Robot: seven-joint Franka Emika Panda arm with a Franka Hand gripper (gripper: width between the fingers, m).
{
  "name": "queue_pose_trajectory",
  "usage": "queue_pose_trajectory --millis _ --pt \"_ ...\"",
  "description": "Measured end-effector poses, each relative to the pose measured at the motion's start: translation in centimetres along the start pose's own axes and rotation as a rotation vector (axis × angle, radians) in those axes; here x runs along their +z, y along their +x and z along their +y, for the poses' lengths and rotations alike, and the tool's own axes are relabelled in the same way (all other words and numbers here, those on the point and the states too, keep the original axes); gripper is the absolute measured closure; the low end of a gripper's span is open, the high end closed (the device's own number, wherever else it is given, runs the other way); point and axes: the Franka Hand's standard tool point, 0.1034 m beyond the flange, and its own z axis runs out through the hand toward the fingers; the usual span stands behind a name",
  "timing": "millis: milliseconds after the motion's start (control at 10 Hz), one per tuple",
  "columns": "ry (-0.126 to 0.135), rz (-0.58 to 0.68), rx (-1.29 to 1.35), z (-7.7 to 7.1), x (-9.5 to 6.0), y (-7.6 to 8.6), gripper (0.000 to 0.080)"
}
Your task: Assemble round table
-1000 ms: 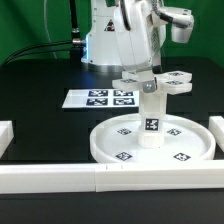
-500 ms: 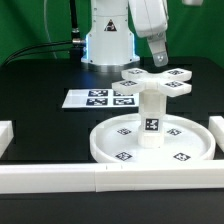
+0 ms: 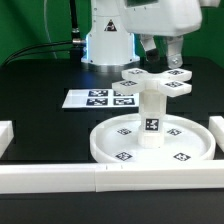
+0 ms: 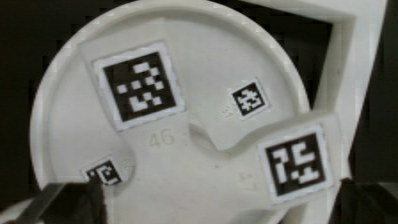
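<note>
the gripper (image 3: 161, 47) has let go of the base piece (image 3: 156, 81) and risen, jaws wide and empty. base, leg (image 3: 151, 117) and disc (image 3: 150, 141) stand stacked near the table's (image 3: 40, 120) front rail (image 3: 110, 178); assembly looks complete.

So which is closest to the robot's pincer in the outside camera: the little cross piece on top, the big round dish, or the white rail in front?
1. Cross piece, right under the open pincer.
2. Round dish, lower down, holding the post.
3. Front rail, along the near table edge.
</note>
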Motion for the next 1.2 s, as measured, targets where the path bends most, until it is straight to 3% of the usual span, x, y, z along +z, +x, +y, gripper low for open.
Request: queue_pose_trajectory --millis 200,600,700,900,1000,1200 --pt "-0.022 -0.003 -0.208 -0.4 0.2 -0.4 0.0150" --pt "-0.030 -0.002 -0.482 -0.3 0.2 -0.3 0.0150" --pt "-0.078 0.017 -0.670 -0.5 0.1 -0.5 0.0150" --pt "-0.128 0.016 -0.933 -1.3 0.1 -1.2 0.0150" --pt "-0.145 0.013 -1.068 -1.5 0.2 -1.3 0.0150" --pt "-0.145 0.007 -1.177 -1.5 0.2 -1.0 0.0150"
